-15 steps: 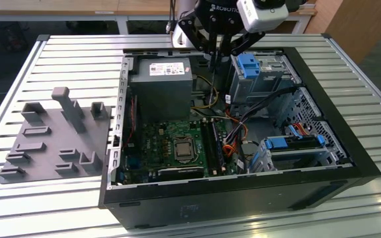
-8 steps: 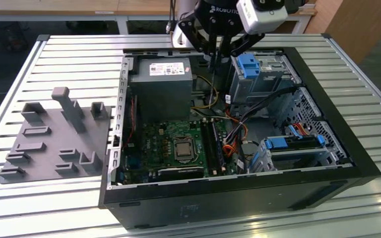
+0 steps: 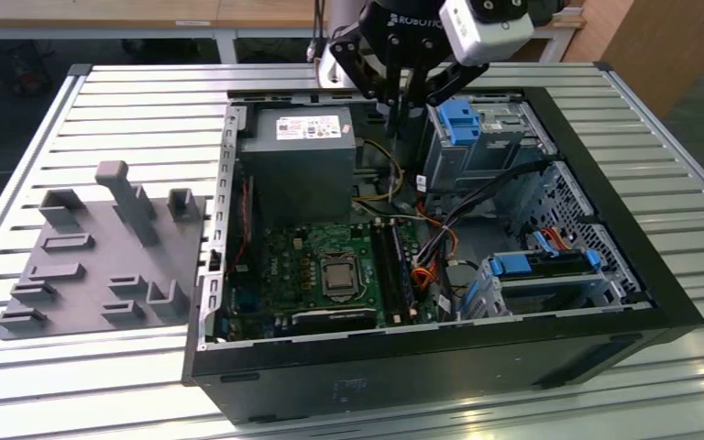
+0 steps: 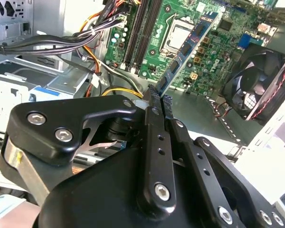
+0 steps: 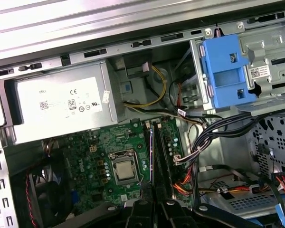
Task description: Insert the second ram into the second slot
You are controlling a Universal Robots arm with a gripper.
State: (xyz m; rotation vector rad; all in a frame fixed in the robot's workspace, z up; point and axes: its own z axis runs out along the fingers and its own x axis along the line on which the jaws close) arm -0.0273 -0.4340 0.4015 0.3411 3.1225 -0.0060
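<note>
Gripper [image 4: 160, 98] is shown clenched on the second ram [image 4: 190, 50], a thin, flat blue strip dotted with black chips; the strip is held slanting above the green motherboard [image 4: 202, 66], near its long dark slots [image 4: 138, 33] and square metal socket [image 4: 179, 35].

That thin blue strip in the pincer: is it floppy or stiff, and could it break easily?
The second ram juts straight from the shut pincer without sagging, so it's probably stiff and light. It's a thin circuit board, so sideways force could crack it. The grip covers little of it, so a nudge might twist it.
</note>
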